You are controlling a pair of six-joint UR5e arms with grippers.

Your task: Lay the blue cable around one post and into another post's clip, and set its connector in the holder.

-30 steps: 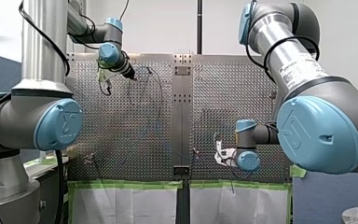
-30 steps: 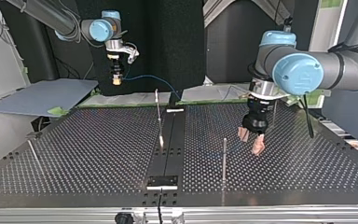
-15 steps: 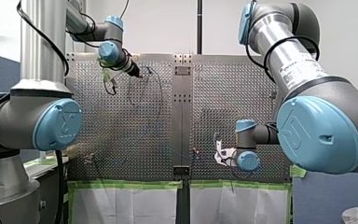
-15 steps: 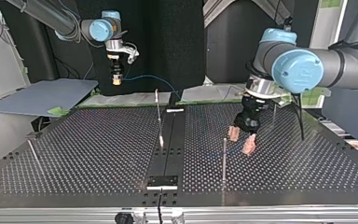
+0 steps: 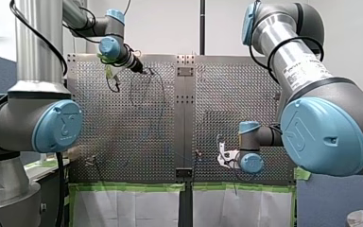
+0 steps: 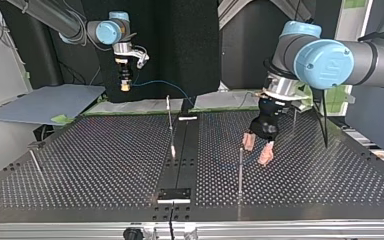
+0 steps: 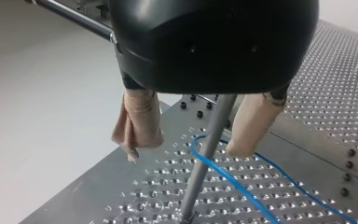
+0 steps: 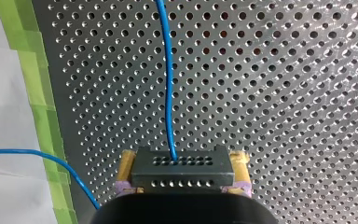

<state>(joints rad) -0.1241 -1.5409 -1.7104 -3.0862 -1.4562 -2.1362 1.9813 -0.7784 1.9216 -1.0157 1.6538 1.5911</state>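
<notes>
In the left wrist view my left gripper (image 7: 186, 149) is open, its beige pads (image 7: 137, 123) on either side of a thin metal post (image 7: 205, 158). The blue cable (image 7: 228, 177) lies on the perforated plate and curves around that post's base. The top view shows the same gripper (image 6: 256, 151) beside the post (image 6: 240, 170). My right gripper (image 8: 182, 186) is shut on a black connector block (image 8: 182, 170), yellow pads at its sides, with the cable (image 8: 168, 84) running ahead from it. It hangs high at the top view's far left (image 6: 125, 86), the cable (image 6: 160, 83) trailing toward the middle.
A second post (image 6: 170, 122) stands at the table's middle and a third (image 6: 36, 164) leans near the top view's left edge. A small black plate (image 6: 174, 194) sits on the centre strip near the front edge. Green tape (image 8: 37, 93) borders the plate under my right gripper.
My left gripper has swung toward the top view's left and come up against the post. My right gripper has stayed still with the connector.
</notes>
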